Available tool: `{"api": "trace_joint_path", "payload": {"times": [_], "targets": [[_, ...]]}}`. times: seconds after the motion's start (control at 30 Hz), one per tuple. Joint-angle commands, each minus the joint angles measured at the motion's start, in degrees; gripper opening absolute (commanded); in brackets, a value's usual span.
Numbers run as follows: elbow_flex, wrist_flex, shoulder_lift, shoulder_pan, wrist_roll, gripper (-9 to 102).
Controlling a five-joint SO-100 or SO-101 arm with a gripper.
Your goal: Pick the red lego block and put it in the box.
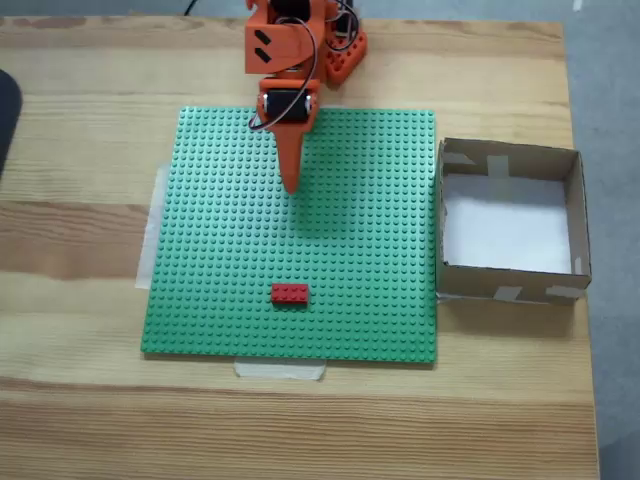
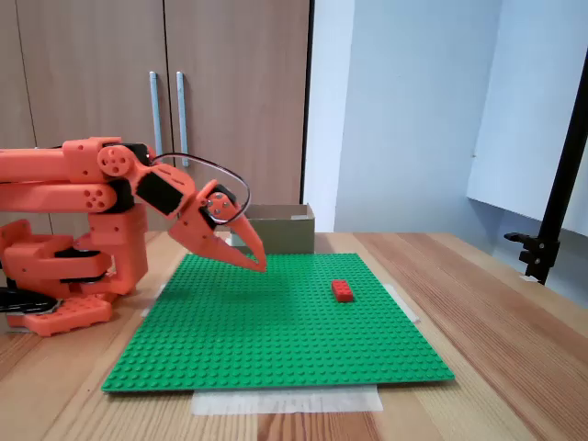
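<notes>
A strip of pale tape is lying along the near edge of a green studded baseplate on a light wooden table, seen from the side in a fixed view. Further in, the red lego block is sitting flat on the baseplate, right of centre, untouched and with nothing around it. To its left, the orange arm is reaching out from its base on the table's left side, and the tool is hanging just above the studs, well apart from the block, its pointed fingers pressed together into one tip, clenched on nothing. Beyond the baseplate's far edge, the box is standing open, brown cardboard with pale tape on its rim. Judging from this, the pick is not yet begun: the approach is the step in hand, and the next move is calling for the fingers to spread, then travel over the block and drop around it. Behind the table, wooden cupboard doors with metal handles are standing on the left, a pale blue wall on the right, and a black stand is clamped at the table's right edge.
</notes>
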Motion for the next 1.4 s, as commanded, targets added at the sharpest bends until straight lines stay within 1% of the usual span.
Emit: {"api": "trace_joint_path", "payload": {"times": [0.0, 1.37], "targets": [[1.6, -0.9, 0.5, 0.4, 0.0, -1], [1.6, -0.9, 0.5, 0.4, 0.0, -1]]}}
